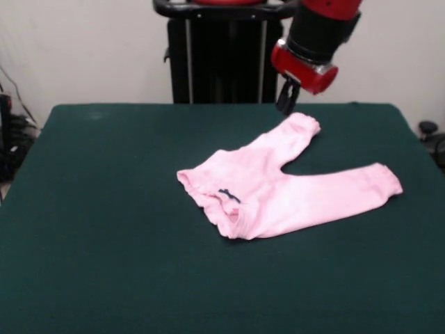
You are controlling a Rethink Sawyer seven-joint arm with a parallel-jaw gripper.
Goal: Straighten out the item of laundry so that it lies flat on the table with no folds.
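The pale pink baby pants lie spread on the dark green table, right of the middle. The waistband with a tiny dark blue bow points to the front left and is a little bunched. One leg reaches back to a cuff, the other reaches right to a cuff. My gripper hangs from the red and black arm well above the table, right behind the back cuff and apart from it. It holds nothing that I can see.
The black pedestal stands behind the table's far edge. Cables and dark gear sit off the table's left edge. A dark object shows past the right edge.
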